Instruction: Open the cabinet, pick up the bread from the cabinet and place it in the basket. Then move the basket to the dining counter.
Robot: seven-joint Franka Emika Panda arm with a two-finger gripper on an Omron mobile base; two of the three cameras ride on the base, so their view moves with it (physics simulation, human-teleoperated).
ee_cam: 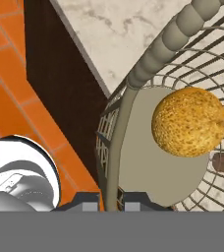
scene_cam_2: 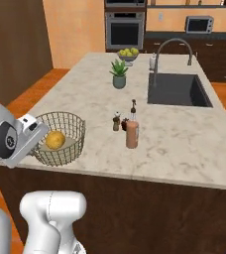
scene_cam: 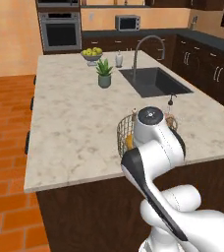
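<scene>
A: Hand view first. What is the gripper [ee_cam: 110,201] doing?

B: It is clamped on the basket [ee_cam: 133,93], its two dark tips pinching the rim wire between them. The wire runs up from the tips and curls away to the right.

A: And to the right of the tips?

B: The bread [ee_cam: 189,121], a round golden lump, lies inside the basket on the beige base, near the gripper but apart from it.

A: To the left of the gripper?

B: Orange floor tiles and the dark side of the counter [ee_cam: 119,24], whose pale marbled top shows beyond the rim.

A: Right base view, left to right?

B: The hand meets the basket [scene_cam_2: 65,124] at its near left rim. The basket is held up over the counter [scene_cam_2: 184,144] close to the near edge, with the bread [scene_cam_2: 55,139] in it. Further right, well apart from the gripper, stand a small dark shaker [scene_cam_2: 116,121] and a tan bottle [scene_cam_2: 132,131]. Beyond them are a potted plant [scene_cam_2: 119,73], a fruit bowl [scene_cam_2: 128,53] and the sink [scene_cam_2: 177,89].

A: Left base view?

B: The arm hides most of the basket [scene_cam: 123,132]; some mesh shows to the arm's left.
</scene>
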